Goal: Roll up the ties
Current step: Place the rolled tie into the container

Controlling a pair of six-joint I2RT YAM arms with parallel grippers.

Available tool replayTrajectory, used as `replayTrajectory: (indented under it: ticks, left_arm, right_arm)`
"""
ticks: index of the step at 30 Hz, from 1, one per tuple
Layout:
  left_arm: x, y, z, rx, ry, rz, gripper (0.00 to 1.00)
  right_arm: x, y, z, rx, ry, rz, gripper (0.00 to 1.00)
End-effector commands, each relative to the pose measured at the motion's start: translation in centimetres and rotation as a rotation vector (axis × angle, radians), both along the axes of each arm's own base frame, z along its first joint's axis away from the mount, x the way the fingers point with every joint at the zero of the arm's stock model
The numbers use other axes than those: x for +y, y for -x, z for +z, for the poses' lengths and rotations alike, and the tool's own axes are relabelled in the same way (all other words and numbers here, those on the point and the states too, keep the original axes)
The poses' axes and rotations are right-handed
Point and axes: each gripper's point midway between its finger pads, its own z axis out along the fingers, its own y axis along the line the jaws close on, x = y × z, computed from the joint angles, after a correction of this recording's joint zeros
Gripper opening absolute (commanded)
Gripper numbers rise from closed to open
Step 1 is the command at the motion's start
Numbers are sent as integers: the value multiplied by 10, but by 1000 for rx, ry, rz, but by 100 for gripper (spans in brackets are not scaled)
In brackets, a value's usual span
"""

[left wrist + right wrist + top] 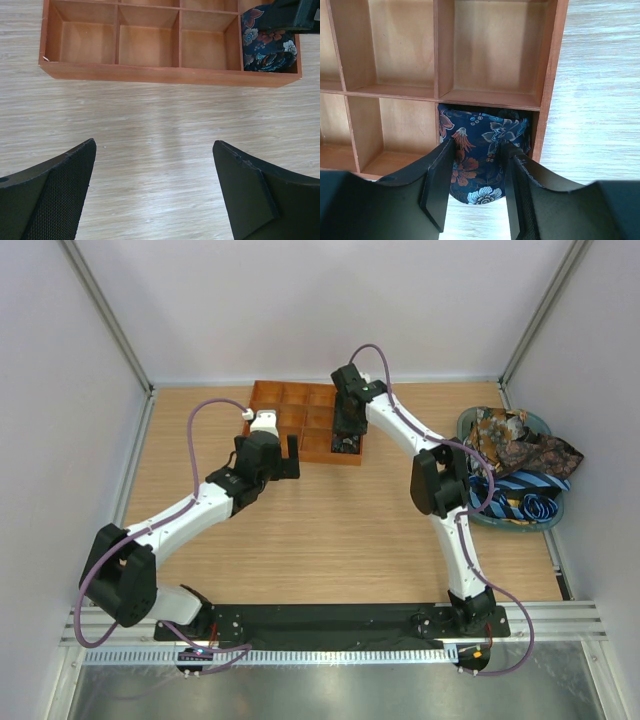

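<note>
A rolled dark blue floral tie sits in the near right corner compartment of the orange gridded tray. My right gripper reaches down over that compartment, its jaws partly open on either side of the roll. The roll also shows in the left wrist view and, mostly hidden by the gripper, in the top view. My left gripper is open and empty over bare table, in front of the tray. More loose ties, floral and blue striped, are heaped in a teal basket at the right.
The tray stands at the back centre; its other visible compartments hold nothing. The right arm's elbow hangs beside the basket. White walls enclose the table on three sides.
</note>
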Motion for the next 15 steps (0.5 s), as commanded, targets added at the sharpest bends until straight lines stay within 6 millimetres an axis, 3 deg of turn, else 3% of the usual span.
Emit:
replayTrajectory:
  ticks: [1,2,4,9,10,11,12,13,14,15]
  left_arm:
    - [-1,-5,13,-29,9,-2,100]
    - [-1,-5,13,-29,9,-2,100]
    - [-1,-5,14,-31,12,-3,100]
    - [0,-3,15,-41,17,-1,100]
    - [1,-2,17,-47,19,-1,100]
    - [2,-2,21,-64,26,5,100]
    - [3,-3,25,-83,36,9,100]
    - [5,-1,23,-89,37,13,100]
    - [6,0,23,-97,42,14,100]
    - [6,0,33,-133,65,13,100]
  right_arm:
    - [-6,-3,25,-45,18,5,52]
    - [-6,-3,33,-60,16,8,62]
    - [-6,-2,45,-81,8,13,66]
    - [-3,10,101,-196,-70,70,79]
    - [-2,13,95,-213,-81,88,83]
    - [-6,20,124,-280,-111,100,86]
    - [-7,25,129,-308,-113,127,89]
    - [-11,30,114,-321,-113,138,94]
    - [-16,40,143,-393,-138,147,96]
    - [-20,47,142,-413,-138,158,99]
